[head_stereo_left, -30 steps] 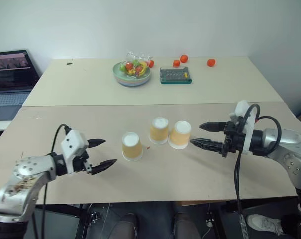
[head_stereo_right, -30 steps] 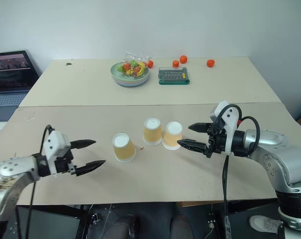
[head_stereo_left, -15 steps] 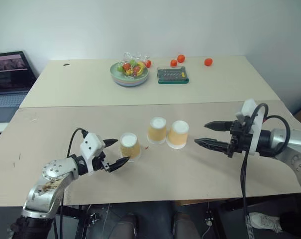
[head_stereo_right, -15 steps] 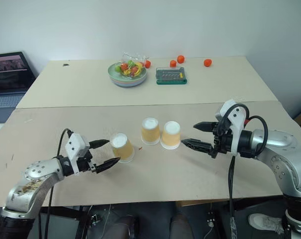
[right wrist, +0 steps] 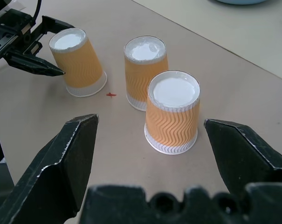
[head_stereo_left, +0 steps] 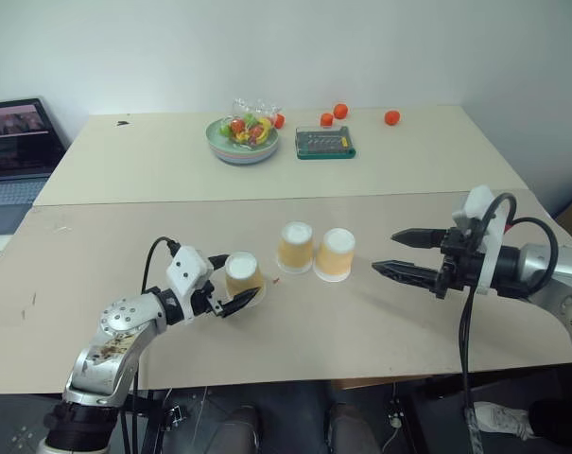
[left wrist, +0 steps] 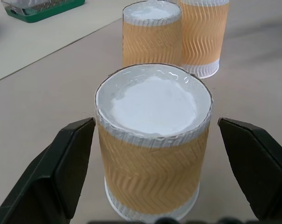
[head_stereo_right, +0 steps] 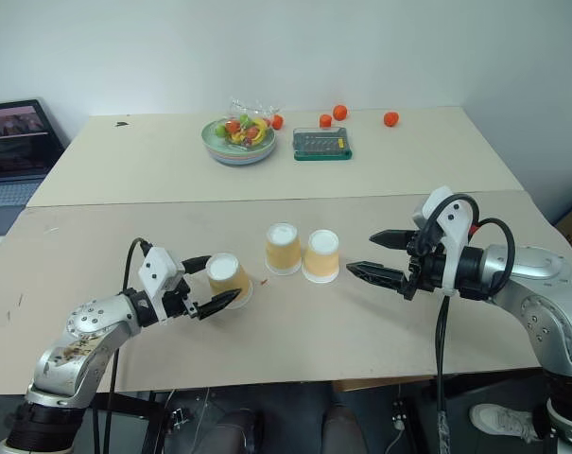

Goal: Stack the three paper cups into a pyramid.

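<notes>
Three paper cups (head_stereo_left: 295, 247), apparently unstacked.

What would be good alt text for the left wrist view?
An upside-down orange paper cup stands on the tan table between the left gripper's open black fingers. Two more cups stand close together behind it.

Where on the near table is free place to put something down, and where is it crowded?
Free: the near table between the right hand and its front edge, and its far-left corner. Crowded: the centre, where three paper cups stand upside down, the left hand open around the leftmost one.
</notes>
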